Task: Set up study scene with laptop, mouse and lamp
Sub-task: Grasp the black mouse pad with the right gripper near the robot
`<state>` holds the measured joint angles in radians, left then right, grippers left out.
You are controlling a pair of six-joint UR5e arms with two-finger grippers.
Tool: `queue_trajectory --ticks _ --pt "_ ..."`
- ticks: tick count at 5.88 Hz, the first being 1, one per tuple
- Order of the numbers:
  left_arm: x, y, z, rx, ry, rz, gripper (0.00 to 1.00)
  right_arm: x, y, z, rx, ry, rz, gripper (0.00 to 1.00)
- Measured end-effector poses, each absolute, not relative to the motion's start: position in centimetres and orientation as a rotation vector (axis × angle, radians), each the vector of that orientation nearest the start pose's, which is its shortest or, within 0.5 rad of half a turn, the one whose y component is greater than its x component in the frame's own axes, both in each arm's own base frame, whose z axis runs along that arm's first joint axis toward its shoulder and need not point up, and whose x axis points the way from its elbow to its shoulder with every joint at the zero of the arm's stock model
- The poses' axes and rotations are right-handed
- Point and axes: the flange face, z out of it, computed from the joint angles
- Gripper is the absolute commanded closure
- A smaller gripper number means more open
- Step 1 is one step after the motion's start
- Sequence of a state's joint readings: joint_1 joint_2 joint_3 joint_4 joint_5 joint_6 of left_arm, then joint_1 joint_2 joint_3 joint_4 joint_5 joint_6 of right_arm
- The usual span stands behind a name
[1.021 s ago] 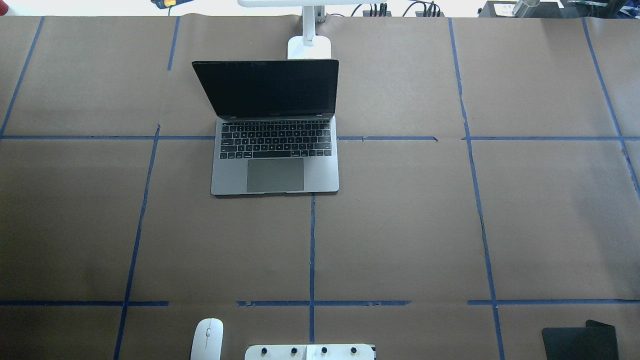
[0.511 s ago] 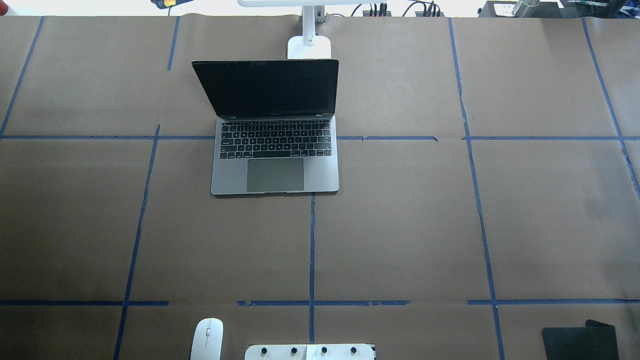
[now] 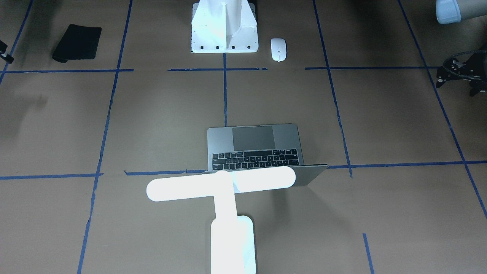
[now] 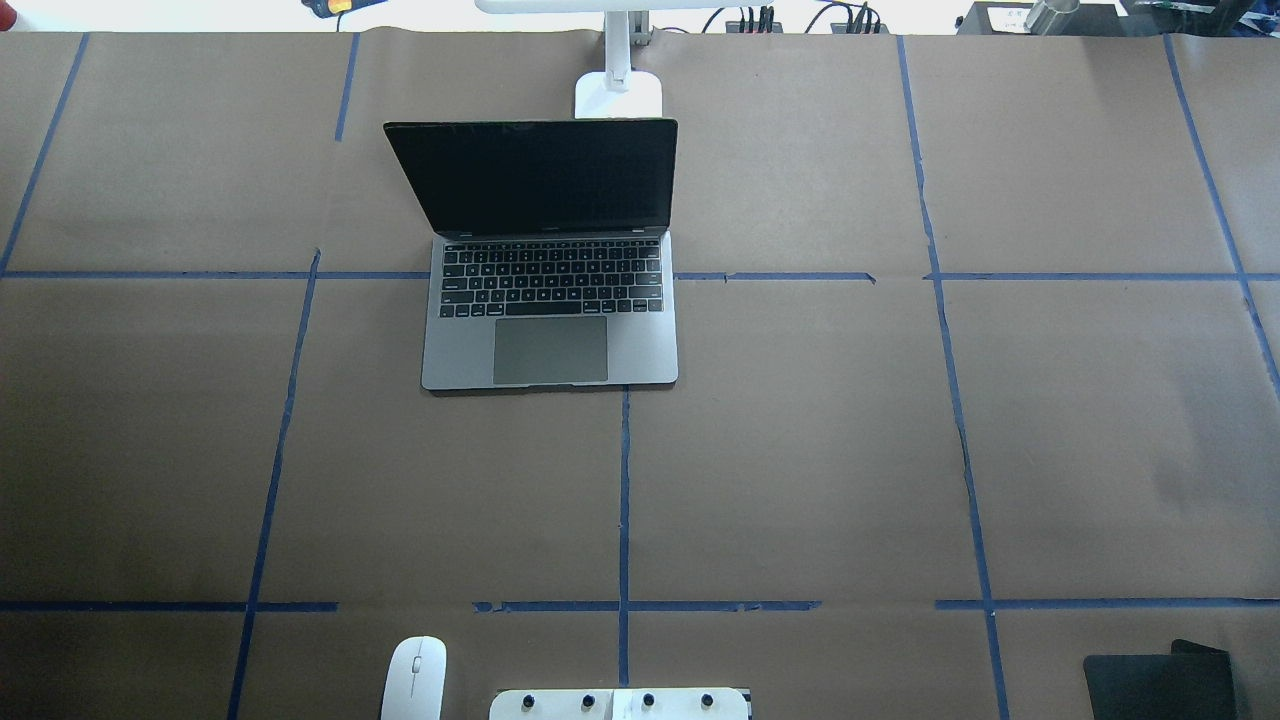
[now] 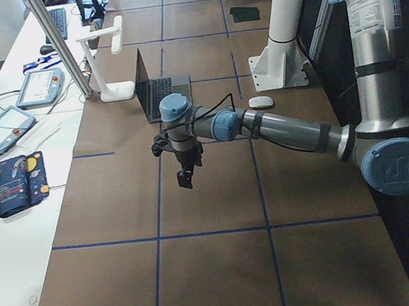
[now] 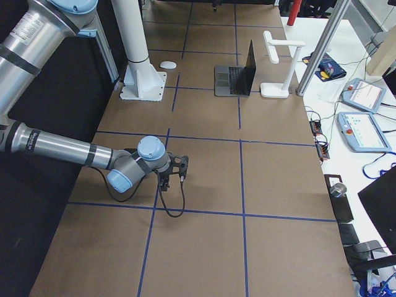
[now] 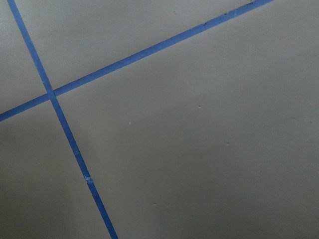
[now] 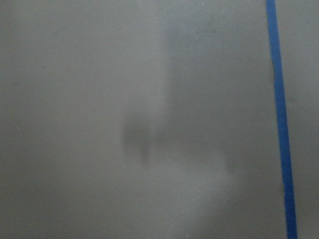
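The laptop (image 4: 550,300) stands open at the table's middle, dark screen upright; it also shows in the front view (image 3: 254,146). The lit white lamp (image 3: 220,186) stands just behind it, base (image 4: 618,95) at the far edge. The mouse (image 4: 413,678) lies by the robot's base, left of the pedestal. My left gripper (image 5: 185,180) hangs above bare table far to the left; it is open. My right gripper (image 6: 182,166) hovers low over bare table far to the right; it is open too. Both wrist views show only paper and tape.
A black mouse mat (image 4: 1160,685) lies at the near right corner. The white bolted pedestal (image 4: 620,703) sits at the near middle edge. Blue tape lines cross the brown paper. Operator tables with tablets (image 5: 1,129) stand beyond the far edge.
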<state>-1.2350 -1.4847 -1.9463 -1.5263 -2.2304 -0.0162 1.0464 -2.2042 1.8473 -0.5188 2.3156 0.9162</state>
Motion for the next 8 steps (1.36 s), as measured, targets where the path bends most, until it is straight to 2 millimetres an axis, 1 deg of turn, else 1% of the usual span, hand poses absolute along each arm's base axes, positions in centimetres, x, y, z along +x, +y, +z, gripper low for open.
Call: queue_trajectory --ticks 1,2,4,6,8 --pt "8.2 -45.3 52.4 0.122 0.693 0.388 0.0 -7.0 -22.9 63.2 0.014 -0.987 0.1 0.0" --pt "8.2 -45.3 52.3 0.123 0.7 0.39 0.0 -8.2 -22.3 63.1 0.001 -0.986 0.096 0.0" --pt "8.6 -45.0 51.9 0.111 0.754 0.394 0.0 -11.1 -21.2 63.0 -0.018 -0.964 0.083 0.0" --pt "8.6 -44.9 51.9 0.107 0.768 0.395 0.0 -14.3 -20.0 63.2 -0.028 -0.924 0.092 0.0" --pt "8.5 -44.7 51.9 0.108 0.769 0.395 0.0 -17.4 -17.5 63.6 -0.04 -0.89 0.104 0.0"
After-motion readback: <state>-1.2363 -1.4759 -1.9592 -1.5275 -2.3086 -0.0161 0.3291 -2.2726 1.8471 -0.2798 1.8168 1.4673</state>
